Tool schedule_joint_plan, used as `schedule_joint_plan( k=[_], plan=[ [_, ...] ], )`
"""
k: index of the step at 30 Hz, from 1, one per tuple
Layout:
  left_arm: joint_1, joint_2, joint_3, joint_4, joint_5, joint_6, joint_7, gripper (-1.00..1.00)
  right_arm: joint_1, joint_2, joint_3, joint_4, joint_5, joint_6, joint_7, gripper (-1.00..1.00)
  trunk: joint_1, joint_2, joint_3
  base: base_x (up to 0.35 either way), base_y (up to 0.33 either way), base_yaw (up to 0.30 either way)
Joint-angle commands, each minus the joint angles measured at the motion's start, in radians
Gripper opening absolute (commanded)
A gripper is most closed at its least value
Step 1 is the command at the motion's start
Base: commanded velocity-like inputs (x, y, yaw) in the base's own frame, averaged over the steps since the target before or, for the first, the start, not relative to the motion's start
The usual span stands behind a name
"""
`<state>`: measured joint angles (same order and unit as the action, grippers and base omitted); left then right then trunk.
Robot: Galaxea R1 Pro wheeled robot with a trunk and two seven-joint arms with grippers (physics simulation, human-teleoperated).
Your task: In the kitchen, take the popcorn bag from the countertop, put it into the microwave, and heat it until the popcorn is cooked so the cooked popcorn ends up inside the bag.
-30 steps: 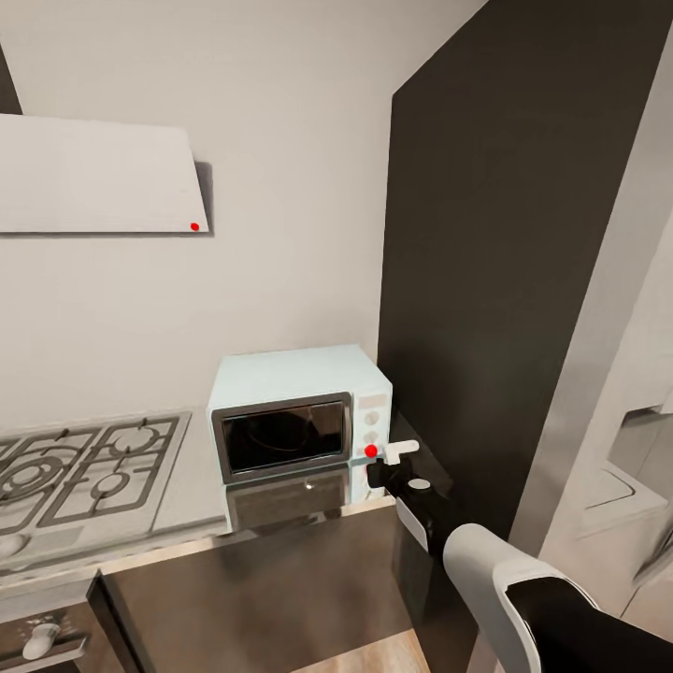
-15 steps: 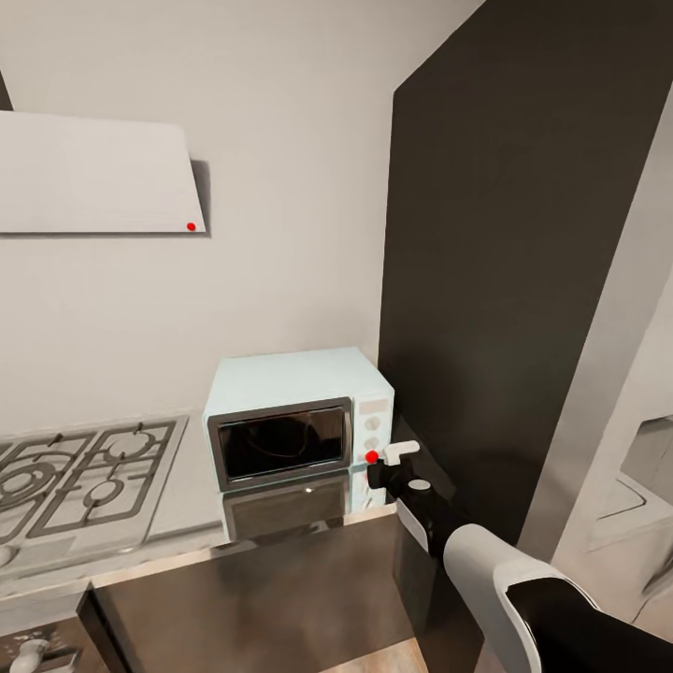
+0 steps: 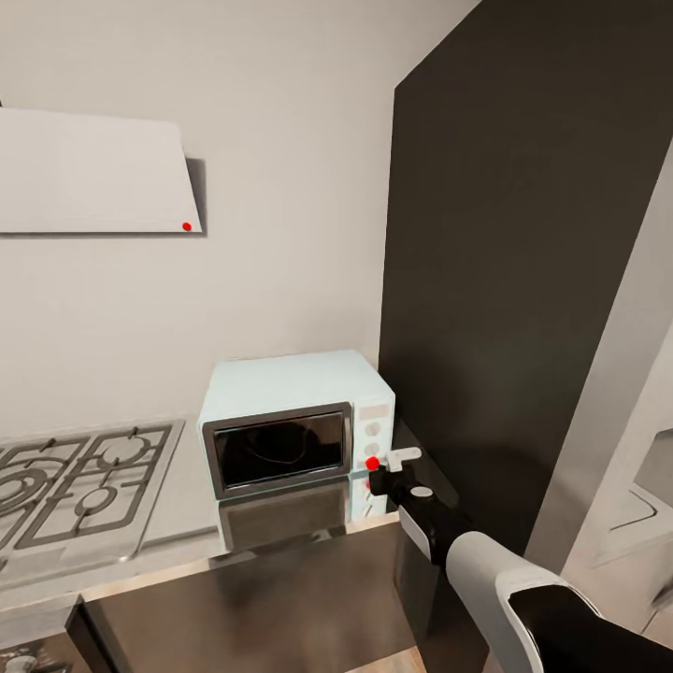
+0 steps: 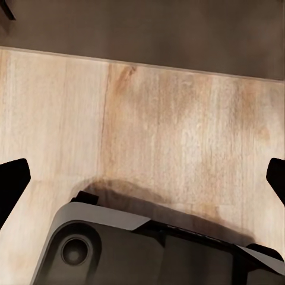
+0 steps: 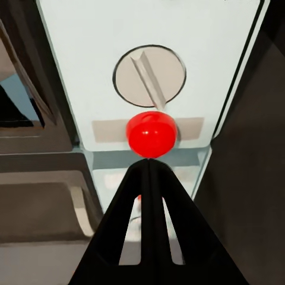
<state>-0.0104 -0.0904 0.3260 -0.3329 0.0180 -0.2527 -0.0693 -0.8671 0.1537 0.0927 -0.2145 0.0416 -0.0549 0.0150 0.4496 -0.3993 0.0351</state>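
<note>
The pale mint-blue microwave (image 3: 285, 411) stands on the grey steel countertop (image 3: 182, 491) against the dark tall cabinet, its dark glass door closed. My right gripper (image 3: 381, 462) is at the lower right corner of its cream panel. In the right wrist view the right gripper (image 5: 148, 164) is shut with nothing between its fingers, tips touching the underside of a red button (image 5: 151, 133) just below a round knob (image 5: 149, 77). My left gripper (image 4: 142, 178) hangs open over the wooden floor. The popcorn bag and the popcorn are hidden.
A gas hob (image 3: 75, 486) lies left of the microwave under a slanted white hood (image 3: 93, 173). A tall dark cabinet (image 3: 505, 280) rises right beside the microwave. Dark glossy cabinet fronts (image 3: 252, 598) run below the counter. My base (image 4: 142, 249) is under the left gripper.
The head view has drifted a little, so the hob and hood sit further left. My right gripper stays at the red button on the panel.
</note>
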Motion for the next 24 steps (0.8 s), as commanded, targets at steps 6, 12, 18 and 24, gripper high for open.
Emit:
schedule_joint_plan(
  k=[6,12,18,24],
  plan=[
    [0.0,-0.001,0.007,0.0,0.002,-0.002,-0.007,1.0,0.007,0.0,0.003,0.001,0.005,-0.008,0.0,-1.0,0.0,-0.001,0.0,0.008,-0.002,0.0],
    [0.0,-0.001,0.007,0.0,0.002,-0.002,-0.007,1.0,0.016,0.001,0.004,0.001,0.005,-0.008,0.0,-1.0,0.0,-0.001,0.0,0.08,0.0,0.0],
    [0.0,-0.001,0.007,0.0,0.002,-0.002,-0.007,1.0,0.017,0.001,0.004,0.0,0.006,-0.009,0.0,-1.0,0.0,-0.001,0.0,0.025,0.0,0.0],
    [0.0,-0.001,0.007,0.0,0.002,-0.002,-0.007,1.0,0.017,0.0,0.004,0.001,0.006,-0.008,0.0,-1.0,0.0,-0.001,0.0,0.001,0.0,0.0]
  ],
)
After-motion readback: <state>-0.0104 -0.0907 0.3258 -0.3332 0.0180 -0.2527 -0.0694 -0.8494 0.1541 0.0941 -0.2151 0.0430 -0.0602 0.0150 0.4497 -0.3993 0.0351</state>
